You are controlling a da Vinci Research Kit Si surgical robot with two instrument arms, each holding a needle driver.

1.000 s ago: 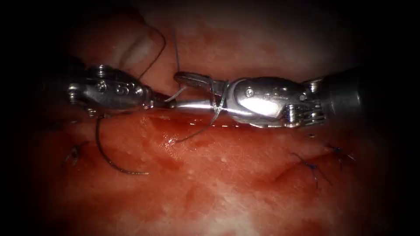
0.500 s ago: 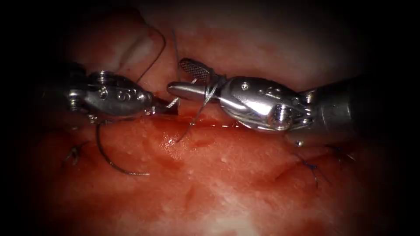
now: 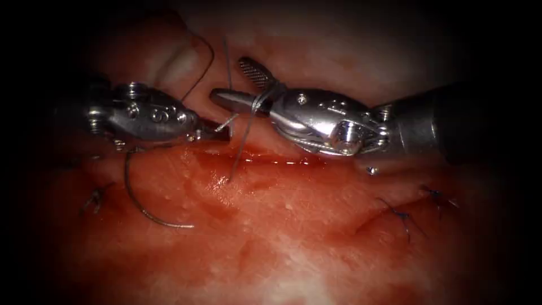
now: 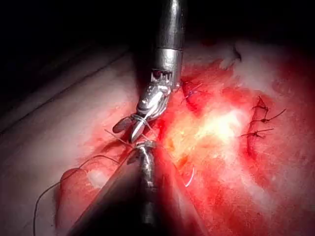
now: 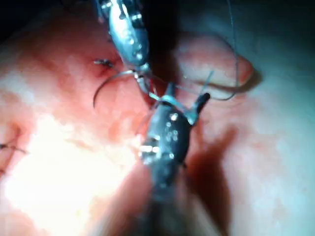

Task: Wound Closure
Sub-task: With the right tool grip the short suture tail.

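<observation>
My left gripper [image 3: 223, 131] is clamped on the thread [image 3: 240, 149]; my right gripper [image 3: 237, 82] gapes empty with thread wound round it. The needle [image 3: 144, 209] lies loose on the tissue [image 3: 293, 243], left of centre. If the wraps slide off, I lose the loop.

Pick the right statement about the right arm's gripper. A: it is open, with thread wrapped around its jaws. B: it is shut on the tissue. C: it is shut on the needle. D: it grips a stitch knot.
A: the right gripper stands open, thread wound around its jaws; the needle lies on the tissue below the left gripper.
</observation>
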